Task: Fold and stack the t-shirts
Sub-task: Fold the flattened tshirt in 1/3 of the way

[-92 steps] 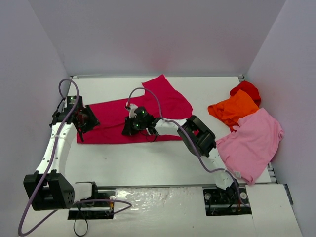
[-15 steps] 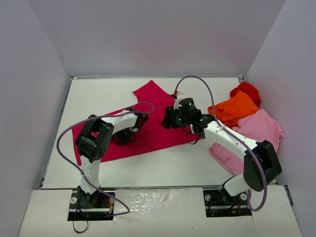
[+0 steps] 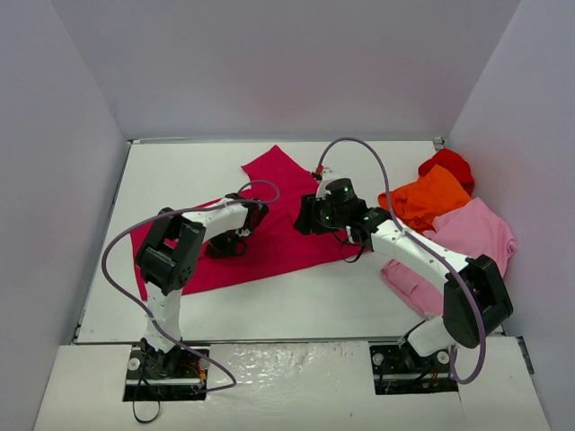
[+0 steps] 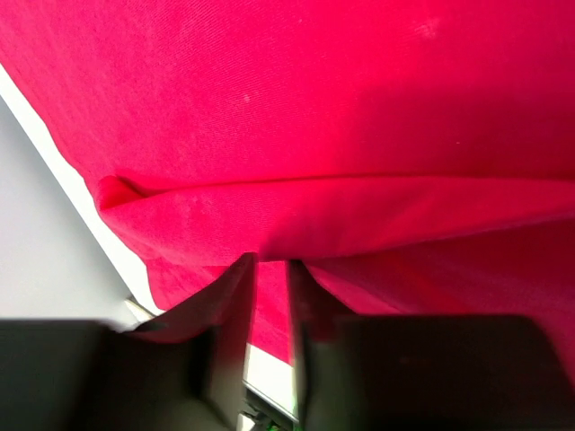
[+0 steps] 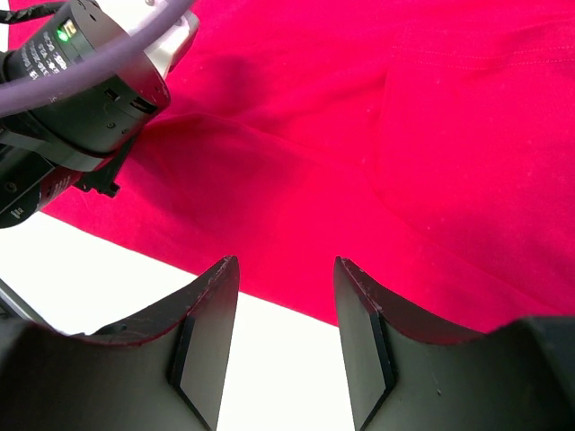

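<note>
White table (image 3: pixel 180 171); left gripper (image 4: pixel 268 266) pinches crimson t-shirt (image 3: pixel 277 184); right gripper (image 5: pixel 286 269) spread.

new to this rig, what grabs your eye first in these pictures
A crimson-magenta t-shirt lies spread across the middle of the white table. The left gripper pinches a raised fold of it, while the right gripper hangs open over its edge. At the right lie an orange shirt, a light pink shirt and a red shirt.

1. Top view: left gripper (image 3: pixel 225 244) tips too small and dark to tell; right gripper (image 3: pixel 304 217) tips hidden under own wrist.
2. Red t-shirt (image 3: pixel 449 164) mostly behind orange t-shirt (image 3: pixel 427 199).
3. Pink t-shirt (image 3: pixel 476 233) pt. covered by right arm (image 3: pixel 413 256).
4. Left wrist view: crimson t-shirt (image 4: pixel 359 108) cut off at top & right edges; gripper base blurred.
</note>
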Motion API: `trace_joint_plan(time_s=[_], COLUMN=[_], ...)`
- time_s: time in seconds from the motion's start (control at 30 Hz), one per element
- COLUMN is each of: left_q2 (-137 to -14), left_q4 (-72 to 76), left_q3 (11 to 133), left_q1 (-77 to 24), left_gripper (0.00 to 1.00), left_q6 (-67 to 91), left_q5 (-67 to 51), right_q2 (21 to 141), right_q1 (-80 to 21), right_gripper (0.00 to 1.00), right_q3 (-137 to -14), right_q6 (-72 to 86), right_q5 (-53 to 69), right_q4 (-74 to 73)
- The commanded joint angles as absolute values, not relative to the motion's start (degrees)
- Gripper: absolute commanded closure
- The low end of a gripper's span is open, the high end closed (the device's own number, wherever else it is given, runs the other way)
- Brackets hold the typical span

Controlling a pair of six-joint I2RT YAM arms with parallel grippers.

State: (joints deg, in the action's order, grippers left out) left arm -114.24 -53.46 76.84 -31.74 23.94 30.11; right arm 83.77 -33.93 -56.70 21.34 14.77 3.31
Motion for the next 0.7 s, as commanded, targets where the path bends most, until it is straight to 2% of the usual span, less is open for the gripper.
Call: trace_joint_plan(time_s=[0.0, 0.07, 0.1, 0.43, 0.67], left_q2=[-113.3, -113.0, -112.6, -109.8, -116.7], left_q4=[-54.1, -54.5, -54.5, -56.2, -60.2], left_q3=[79.6, 80.4, 80.7, 84.4, 93.3], left_q1=[-31.2, -31.2, -31.1, -28.6, -23.6], left_gripper=[0.92, 0.99, 1.0, 1.0, 1.0], left_q6=[24.0, 24.1, 24.1, 21.4, 18.7], left_q5=[32.1, 32.7, 33.0, 32.2, 31.8], right_q2=[81.6, 81.7, 81.7, 82.0, 80.7], right_q1=[-33.8, -33.8, -33.8, -34.0, -34.1], right_gripper=[0.57, 0.57, 0.57, 0.57, 0.57], right_q3=[-56.6, -56.5, -56.5, -56.2, -54.4], right_q6=[21.1, 21.1, 21.0, 20.7, 21.3], right_q5=[14.3, 14.3, 14.3, 14.6, 15.6], right_q4=[5.3, 5.3, 5.3, 5.3, 5.4])
